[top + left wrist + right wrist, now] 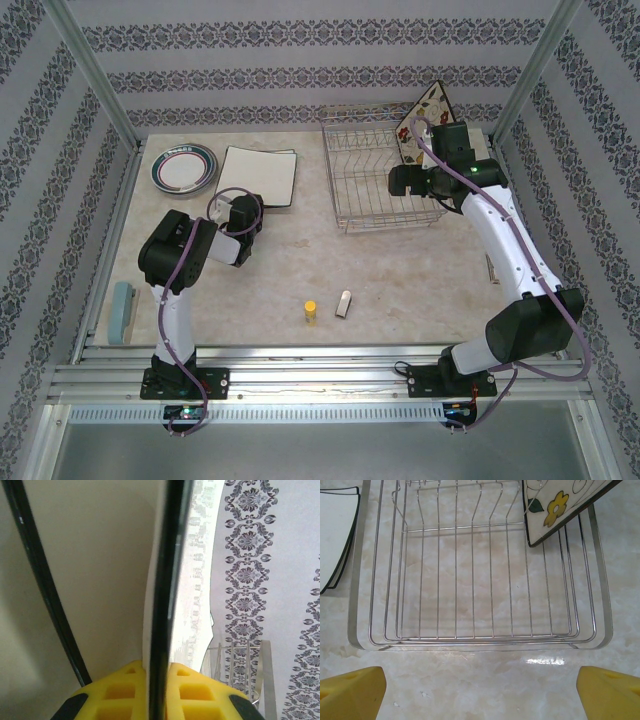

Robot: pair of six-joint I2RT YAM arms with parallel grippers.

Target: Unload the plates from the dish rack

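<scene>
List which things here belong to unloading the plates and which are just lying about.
Job:
dish rack
floral square plate at its far right corner
white-backed square plate, gripped by the left hand
round ringed plate

Lying about:
small yellow object
small grey object
pale green block

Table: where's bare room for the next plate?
Free: the middle, bordered by the left hand, the dish rack and the small yellow object. Also near-right, between the rack and the right arm. Crowded: far-left, where the round plate and square white plate sit.
</scene>
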